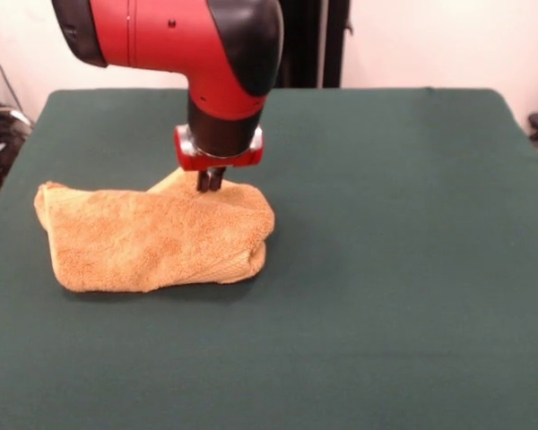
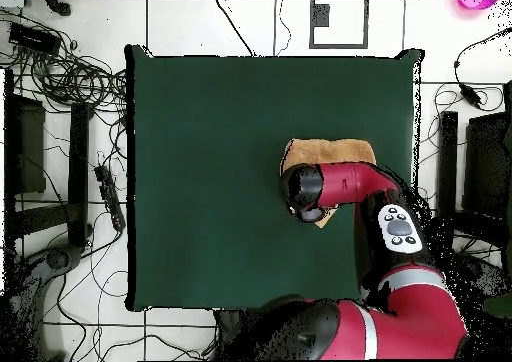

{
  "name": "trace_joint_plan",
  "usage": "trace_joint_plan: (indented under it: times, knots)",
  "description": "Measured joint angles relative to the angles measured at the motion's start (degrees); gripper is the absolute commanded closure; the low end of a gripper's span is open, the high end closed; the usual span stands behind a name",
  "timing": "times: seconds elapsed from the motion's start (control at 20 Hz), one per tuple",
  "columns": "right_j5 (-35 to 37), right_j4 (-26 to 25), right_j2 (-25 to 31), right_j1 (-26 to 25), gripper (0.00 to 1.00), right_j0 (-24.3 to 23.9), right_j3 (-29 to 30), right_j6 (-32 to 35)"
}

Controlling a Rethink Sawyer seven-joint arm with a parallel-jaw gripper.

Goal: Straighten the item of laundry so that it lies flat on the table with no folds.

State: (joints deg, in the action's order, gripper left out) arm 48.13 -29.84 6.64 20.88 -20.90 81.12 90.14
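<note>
The gripper (image 1: 210, 182) has its fingers (image 1: 214, 179) nearly together, tips touching the folded towel (image 1: 152, 240) at its far edge.

The red and black arm (image 1: 188, 40) reaches down from above, wrist tilted. Its claw (image 1: 210, 182) points down at a slight tilt, the two dark fingers (image 1: 203, 180) drawn close together, almost touching.

White tiled floor (image 2: 250, 23), tangled cables (image 2: 70, 78)
</note>
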Motion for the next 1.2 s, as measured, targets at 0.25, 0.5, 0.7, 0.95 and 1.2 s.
trace_joint_plan:
  times: [0.25,0.5,0.7,0.95,1.2]
  knots:
    - [3.92,0.34,0.36,-1.23,1.00,0.02,-2.49,0.00]
    - [9.44,1.01,0.80,-3.04,1.00,0.05,-6.03,0.00]
    - [12.43,1.58,0.96,-4.14,1.00,0.04,-8.07,0.00]
    - [15.94,1.85,1.23,-5.52,1.00,0.07,-10.61,0.00]
    - [18.37,2.04,1.39,-6.44,1.00,0.08,-12.30,0.00]
